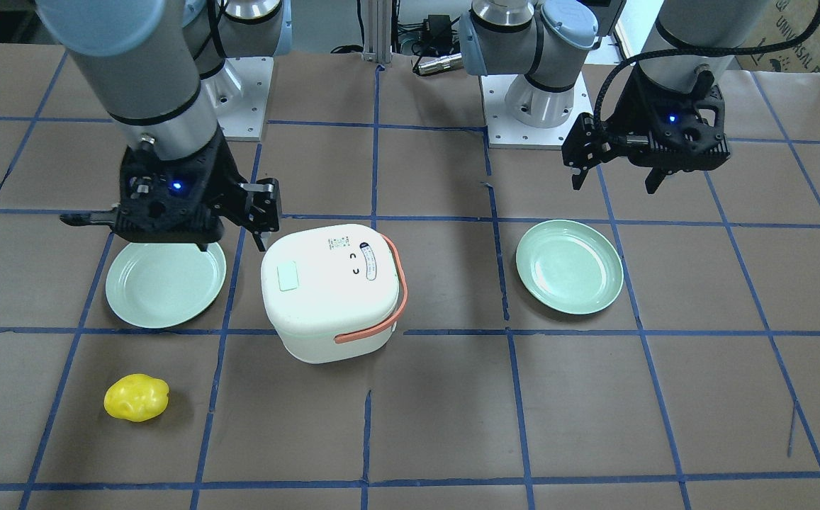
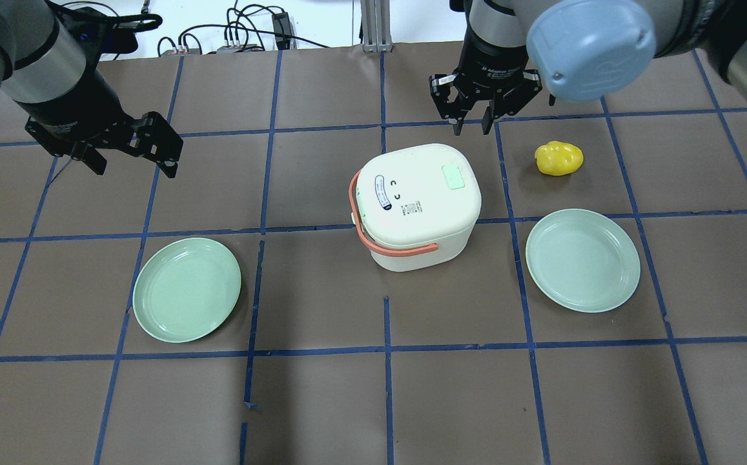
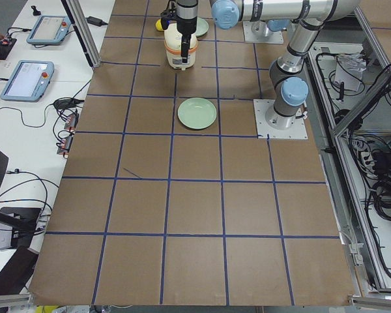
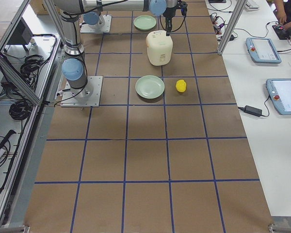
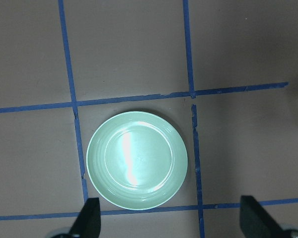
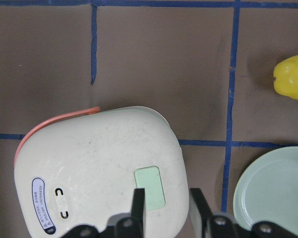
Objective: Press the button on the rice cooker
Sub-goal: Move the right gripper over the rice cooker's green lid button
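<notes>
The white rice cooker (image 2: 412,213) with an orange handle stands mid-table, its lid down. Its pale green button (image 2: 453,175) is on the lid; it also shows in the right wrist view (image 6: 150,186) and the front view (image 1: 288,276). My right gripper (image 2: 473,124) hovers above the cooker's far edge by the button. Its fingers are a narrow gap apart and hold nothing. In the right wrist view its left fingertip (image 6: 138,203) is over the button's edge. My left gripper (image 2: 134,163) is wide open and empty, far left of the cooker.
One green plate (image 2: 187,289) lies left of the cooker, under the left wrist camera (image 5: 137,159). A second green plate (image 2: 583,259) lies to the right. A yellow lumpy object (image 2: 559,158) sits beyond it, close to the right gripper.
</notes>
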Available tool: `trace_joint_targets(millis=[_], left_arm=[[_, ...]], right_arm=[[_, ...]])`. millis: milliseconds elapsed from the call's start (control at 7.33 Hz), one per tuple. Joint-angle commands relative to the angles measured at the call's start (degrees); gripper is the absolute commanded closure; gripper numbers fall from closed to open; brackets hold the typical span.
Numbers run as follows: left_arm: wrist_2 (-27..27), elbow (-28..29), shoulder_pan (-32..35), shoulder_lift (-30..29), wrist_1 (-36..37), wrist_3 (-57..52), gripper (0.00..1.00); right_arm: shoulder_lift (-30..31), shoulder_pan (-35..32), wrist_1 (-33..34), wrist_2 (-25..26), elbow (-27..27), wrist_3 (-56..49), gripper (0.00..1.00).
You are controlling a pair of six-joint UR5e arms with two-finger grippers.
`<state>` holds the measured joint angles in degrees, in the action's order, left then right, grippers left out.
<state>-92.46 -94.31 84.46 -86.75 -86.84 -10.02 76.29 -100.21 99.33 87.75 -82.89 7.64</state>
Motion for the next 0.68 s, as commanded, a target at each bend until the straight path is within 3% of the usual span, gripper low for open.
trace_joint_targets(millis=[0,545], left_arm=[[0.0,0.0,0.0,0.0,0.0,0.0,0.00],[0.0,0.0,0.0,0.0,0.0,0.0,0.00]], right_arm=[[-1.3,-0.4,0.7,0.1,-0.6,-0.7,0.91],[-2.3,-0.3,0.9,-0.2,-3.5,-1.0,0.91]])
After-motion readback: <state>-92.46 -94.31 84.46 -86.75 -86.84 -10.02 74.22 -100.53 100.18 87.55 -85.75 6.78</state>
